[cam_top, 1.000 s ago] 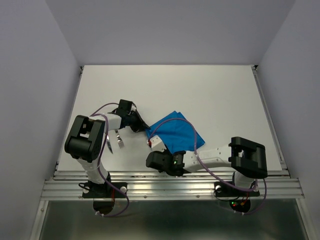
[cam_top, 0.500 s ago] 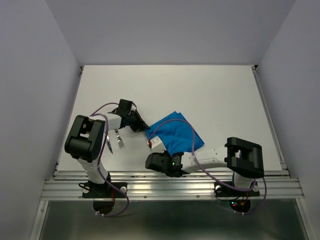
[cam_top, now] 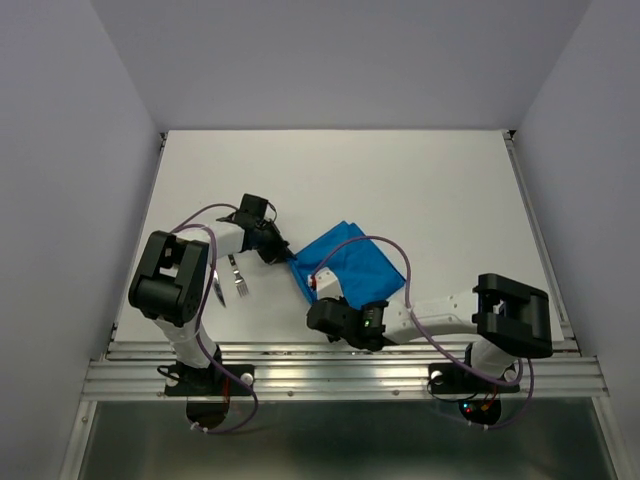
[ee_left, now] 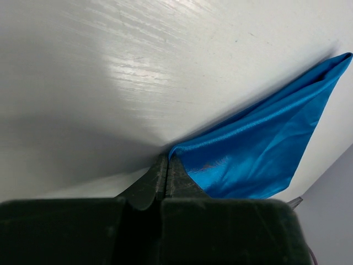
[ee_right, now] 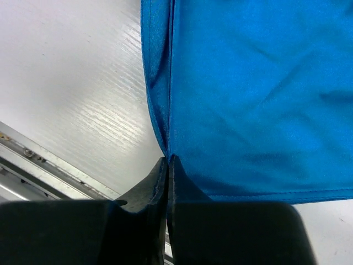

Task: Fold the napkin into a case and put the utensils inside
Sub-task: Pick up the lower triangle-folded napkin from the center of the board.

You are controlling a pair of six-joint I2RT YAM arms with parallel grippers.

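Bright blue and creased, the thin cloth napkin [cam_top: 350, 262] is laid partly folded on the white table [cam_top: 400, 190], near its front edge and between the two arms. In the left wrist view the napkin [ee_left: 259, 149] is seen as a doubled layer tapering to a point, with one folded edge running along the table. In the right wrist view the napkin [ee_right: 259, 99] fills most of the picture, and a narrow folded strip is shown along its left side.

The napkin's left corner is pinched by the left gripper [cam_top: 283, 252]; its dark jaws are pressed tightly together on the cloth tip, as is shown close up from the wrist [ee_left: 167, 165]. The napkin's near edge is gripped by the right gripper [cam_top: 318, 290], whose jaws are likewise clamped on the cloth just where the folded strip meets the main sheet [ee_right: 167, 164].

A silver-grey metal fork [cam_top: 237, 278] is laid on the table to the left of the napkin, apart from it, tines toward the front. Just beside it, a slim grey metal knife [cam_top: 215, 291] is partly hidden by the left arm. An aluminium rail [cam_top: 340, 350] is fixed along the table's front edge, and a piece of the rail [ee_right: 38, 160] is caught in the right wrist view.
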